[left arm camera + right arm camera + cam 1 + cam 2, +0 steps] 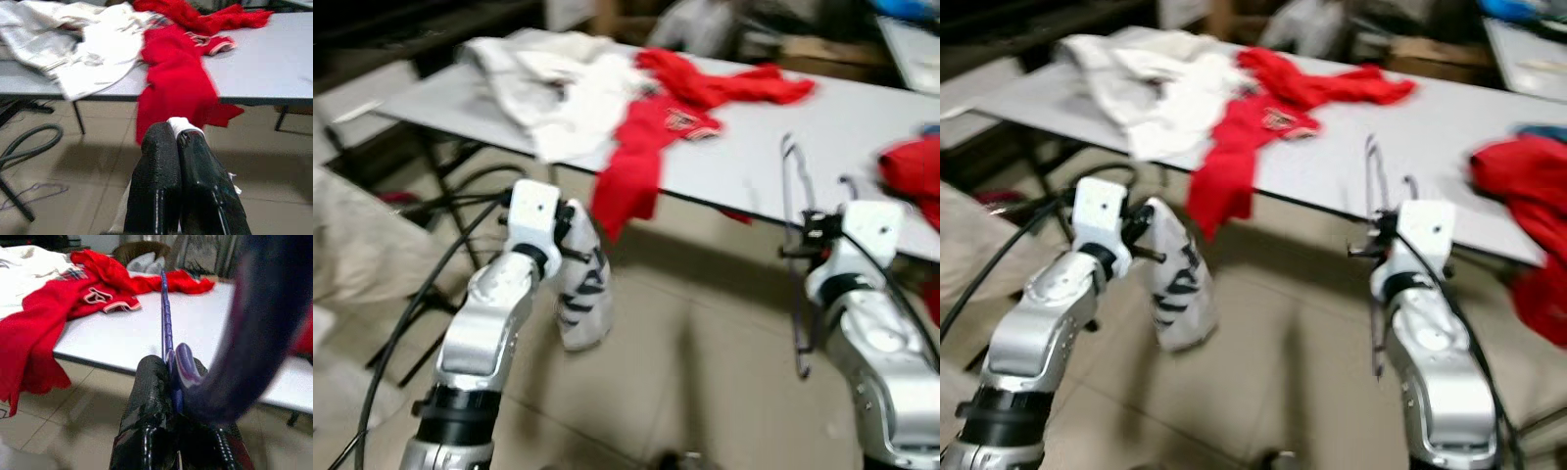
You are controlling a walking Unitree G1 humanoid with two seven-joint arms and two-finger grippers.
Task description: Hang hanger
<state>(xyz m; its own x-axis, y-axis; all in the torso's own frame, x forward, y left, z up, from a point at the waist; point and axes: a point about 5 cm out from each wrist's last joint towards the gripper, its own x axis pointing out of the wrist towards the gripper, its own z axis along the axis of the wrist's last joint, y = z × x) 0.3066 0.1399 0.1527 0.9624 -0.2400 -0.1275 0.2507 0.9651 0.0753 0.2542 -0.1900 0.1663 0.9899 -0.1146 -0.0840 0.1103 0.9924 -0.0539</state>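
Right gripper (171,382): two black fingers pinched tight on the thin dark metal wire hanger (795,257), which stands roughly upright in the grasp, its hook end above the wrist and the wire running down below it, in front of the table edge. Left gripper (177,139): fingers pressed together on a white cloth with black lettering (583,292), which hangs limp below the wrist, clear of the floor. Beyond both grippers, the grey folding table (862,137) carries a crumpled white garment (553,83) and a red shirt with a printed chest patch (651,137) that drapes over the near edge; a second red garment (1523,181) lies at the right end. Progress, as judged: hanger is picked up and held; cloth is in hand but apart from the hanger, not threaded on it. Hanging is not yet done, and no rail or hook to receive the hanger can be made out. Hard to read: head views are motion-blurred; hanger's full outline is unclear; in the right wrist view a dark blurred curve near the lens covers much of the scene; the lettering is illegible.
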